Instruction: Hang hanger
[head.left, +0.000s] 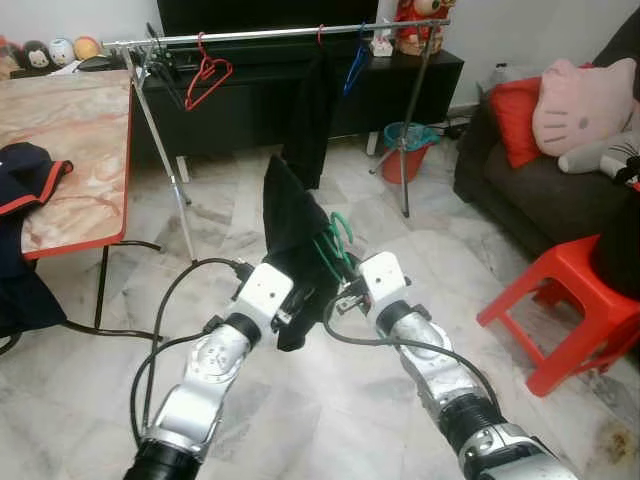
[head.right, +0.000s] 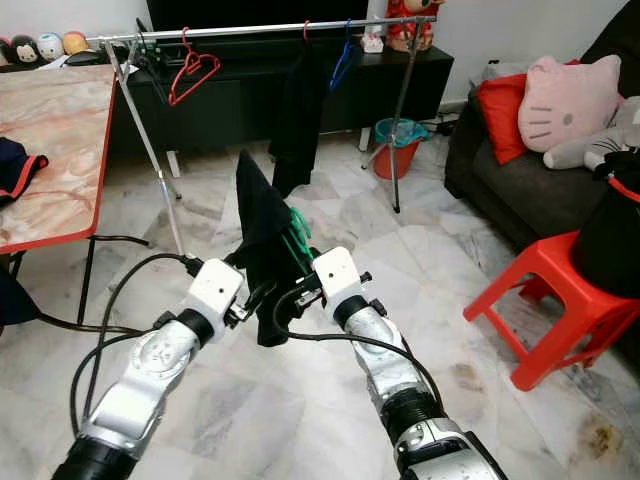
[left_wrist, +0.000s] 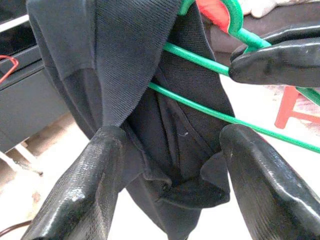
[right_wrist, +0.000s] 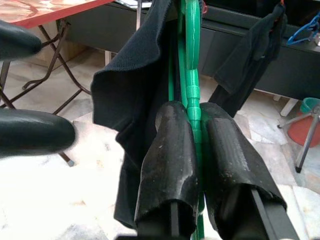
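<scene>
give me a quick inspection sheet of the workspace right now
surface: pale marble tile floor; no worktop in use.
job's things: green hanger with a black garment draped on it, held up between both arms; clothes rail stands ahead, not yet reached.
clutter: red hanger, blue hanger and another dark garment on the rail; dark cloth with red trim on the table.
grippers: right end effector shut on the green hanger; left end effector open, fingers either side of the garment.
cables: black cables loop beside the left arm.
surroundings: red stool, sofa with cushions, red bucket with a teal liner, TV cabinet.
</scene>
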